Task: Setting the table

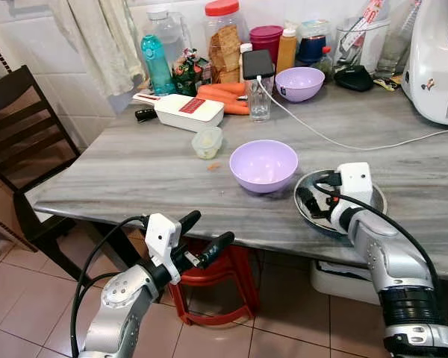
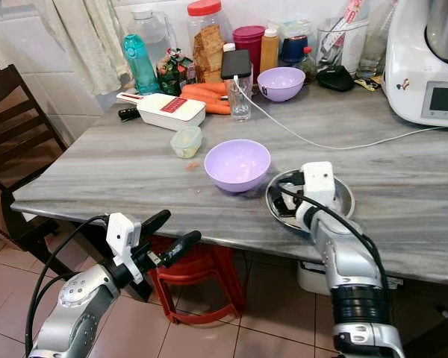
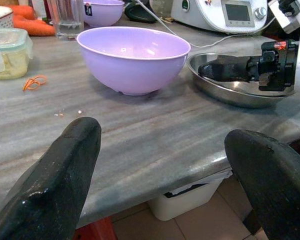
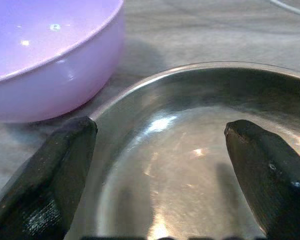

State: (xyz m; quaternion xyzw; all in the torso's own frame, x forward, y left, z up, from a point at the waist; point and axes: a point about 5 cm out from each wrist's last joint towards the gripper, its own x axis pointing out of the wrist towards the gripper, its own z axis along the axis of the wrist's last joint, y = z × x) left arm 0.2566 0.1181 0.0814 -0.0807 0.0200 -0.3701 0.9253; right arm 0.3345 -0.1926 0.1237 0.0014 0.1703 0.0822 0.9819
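My right pincer (image 1: pixel 308 200) hangs over the steel plate (image 1: pixel 375 195), which sits near the front edge of the bench (image 1: pixel 134 168), on my right side. Its two fingers are spread wide with nothing between them, and in the right wrist view both black fingertips (image 4: pixel 55 175) sit low above the shiny inside of the plate (image 4: pixel 190 150); I cannot tell whether they touch the metal. The plate's near-left rim lies just beside the lilac bowl (image 1: pixel 263 165), which stands upright to the left of the plate and a little further back on the bench; the two look almost touching.

My left pincer (image 1: pixel 203 237) is held in front of the bench edge and a little above the level of its top, over the red stool (image 1: pixel 216 287) on the tiled floor. Its fingers are also spread apart and hold nothing. It points toward the lilac bowl (image 3: pixel 134 59), which is well apart from it, with bare bench in between.

Further back on the bench are a small lidded tub (image 1: pixel 207 142), a white slicer (image 1: pixel 188 112), carrots (image 1: pixel 225 97), a glass (image 1: pixel 259 101), a phone (image 1: pixel 257 63) with a white cable (image 1: pixel 336 142), a second lilac bowl (image 1: pixel 299 83), jars and bottles, and a white kitchen machine (image 1: pixel 437 67) at the far right. A dark wooden chair (image 1: pixel 22 142) stands at the left end.
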